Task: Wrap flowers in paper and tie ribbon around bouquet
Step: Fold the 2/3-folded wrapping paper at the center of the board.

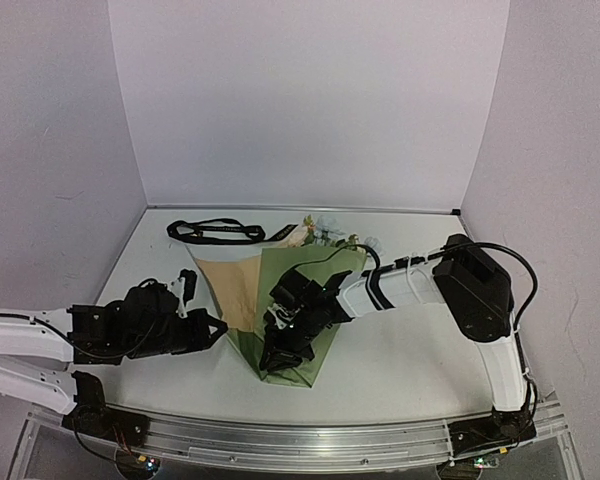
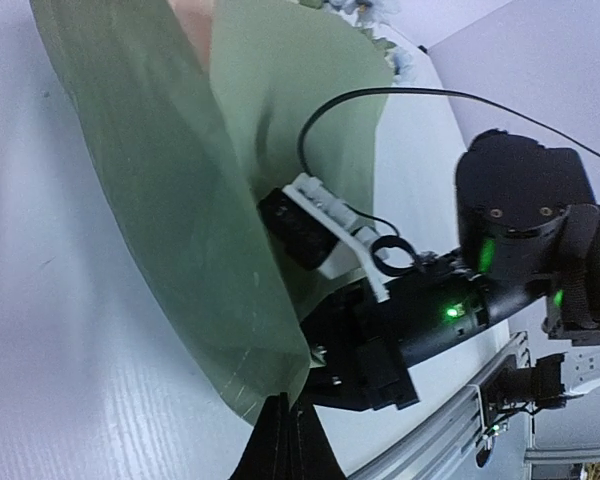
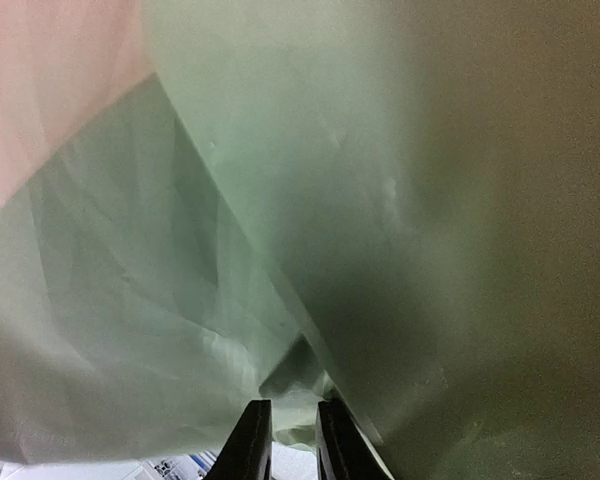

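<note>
Left gripper closed tight and raised beside the left edge of the thin, creased olive-and-tan paper sheet, half-folded over pastel flowers mid-table, right gripper narrow, seemingly nipping a fold; light, floppy, tearable, so best pinched by edges near the tip.

- You see the paper olive green on its outer face and tan-peach on its inner face.
- The flowers show cream and pale blue blooms with green leaves.
- The ribbon is black.
- The arms are white with black joints, and small green lights glow on the right one.
- The table is white and the walls are pale lilac-grey.
</note>
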